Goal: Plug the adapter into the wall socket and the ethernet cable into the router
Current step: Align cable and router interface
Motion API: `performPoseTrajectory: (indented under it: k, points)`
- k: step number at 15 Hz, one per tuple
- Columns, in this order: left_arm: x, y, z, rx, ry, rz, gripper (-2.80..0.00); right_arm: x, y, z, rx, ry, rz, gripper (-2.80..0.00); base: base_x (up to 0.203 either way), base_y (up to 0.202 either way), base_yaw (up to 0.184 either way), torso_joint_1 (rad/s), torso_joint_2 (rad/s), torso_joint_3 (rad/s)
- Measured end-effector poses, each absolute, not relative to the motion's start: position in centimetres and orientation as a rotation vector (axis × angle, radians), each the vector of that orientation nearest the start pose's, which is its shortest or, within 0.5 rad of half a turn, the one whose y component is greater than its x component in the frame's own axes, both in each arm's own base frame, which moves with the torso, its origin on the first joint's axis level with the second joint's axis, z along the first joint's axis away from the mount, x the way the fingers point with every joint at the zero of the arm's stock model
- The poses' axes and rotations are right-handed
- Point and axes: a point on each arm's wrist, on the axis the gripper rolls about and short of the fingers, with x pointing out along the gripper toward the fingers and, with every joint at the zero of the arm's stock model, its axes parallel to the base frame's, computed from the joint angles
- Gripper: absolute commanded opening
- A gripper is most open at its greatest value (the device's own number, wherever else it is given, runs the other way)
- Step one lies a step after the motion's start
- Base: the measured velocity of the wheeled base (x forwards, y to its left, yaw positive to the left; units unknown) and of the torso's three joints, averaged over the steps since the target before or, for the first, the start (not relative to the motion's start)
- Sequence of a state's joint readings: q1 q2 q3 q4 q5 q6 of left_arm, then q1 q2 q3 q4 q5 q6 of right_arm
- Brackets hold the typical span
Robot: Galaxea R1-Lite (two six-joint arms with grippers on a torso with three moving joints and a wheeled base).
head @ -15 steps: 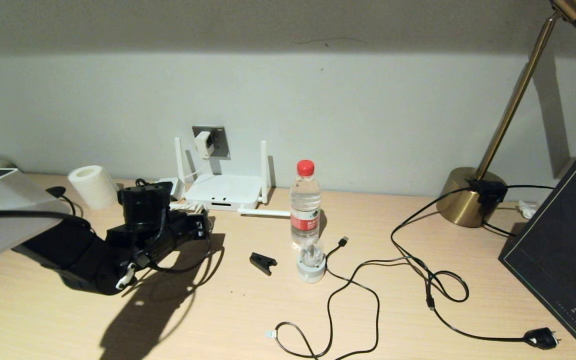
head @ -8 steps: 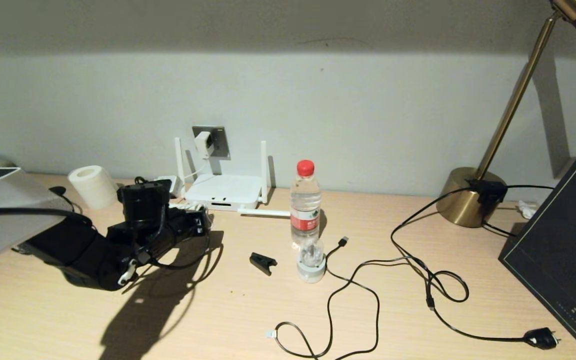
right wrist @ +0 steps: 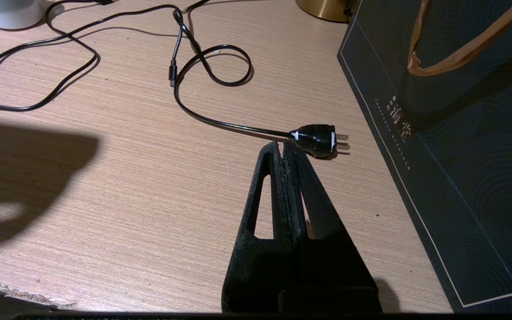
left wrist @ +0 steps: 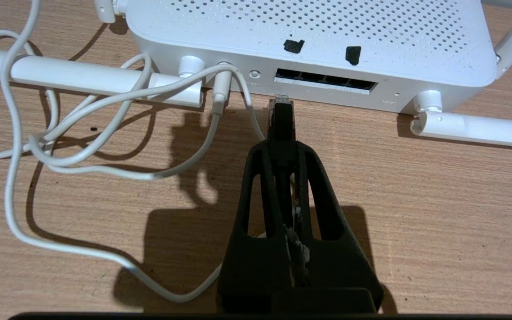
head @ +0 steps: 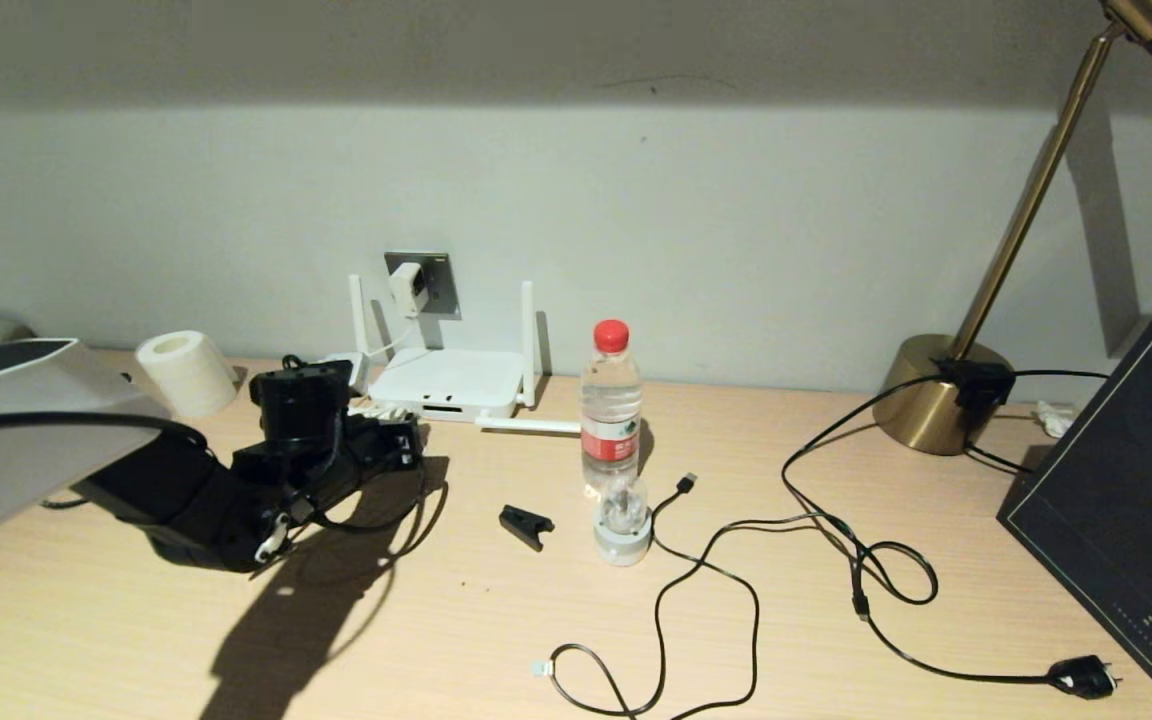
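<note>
The white router [head: 451, 380] lies flat by the wall under the grey wall socket [head: 438, 290]. The white adapter [head: 404, 285] sits on the socket plate, and its thin white cord [left wrist: 105, 106] runs down to the router. My left gripper [left wrist: 282, 151] is shut on the black boot of the ethernet cable [left wrist: 282, 122]. The cable's clear plug tip hangs just short of the left end of the port row [left wrist: 325, 82]. In the head view that gripper [head: 404, 440] is at the router's front left. My right gripper [right wrist: 284, 146] hangs shut and empty over the desk.
A water bottle [head: 611, 400], a small white-based jar [head: 622, 530] and a black clip [head: 526, 527] stand right of the router. Loose black cords [head: 736, 560] cross the desk. A black mains plug [right wrist: 318, 138] lies beside the right gripper. A toilet roll [head: 186, 372], brass lamp [head: 936, 395] and dark bag [head: 1116, 520] stand around.
My left arm has moved a little forward and to the right, carrying the ethernet plug closer to the router's ports. Nothing else has moved.
</note>
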State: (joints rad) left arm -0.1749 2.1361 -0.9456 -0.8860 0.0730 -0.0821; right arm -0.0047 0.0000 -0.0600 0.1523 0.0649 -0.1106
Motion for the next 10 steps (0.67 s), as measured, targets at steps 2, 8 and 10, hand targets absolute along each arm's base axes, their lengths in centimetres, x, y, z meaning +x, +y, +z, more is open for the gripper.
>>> performPoseTrajectory:
  k: [2, 8, 10]
  points:
    - [39.11, -6.75, 8.67, -0.044, 0.305, -0.089, -2.8, -2.81, 0.16, 7.64, -0.108, 0.089, 0.066, -2.8, 0.0, 0.0, 0.0, 0.0, 0.0, 0.0]
    - [39.54, -6.82, 8.19, -0.043, 0.311, -0.088, -2.8, -2.81, 0.16, 7.64, -0.108, 0.089, 0.065, -2.8, 0.0, 0.0, 0.0, 0.0, 0.0, 0.0]
    - [39.67, -6.84, 8.27, -0.043, 0.309, -0.089, -2.8, -2.81, 0.16, 7.63, -0.108, 0.089, 0.065, -2.8, 0.0, 0.0, 0.0, 0.0, 0.0, 0.0]
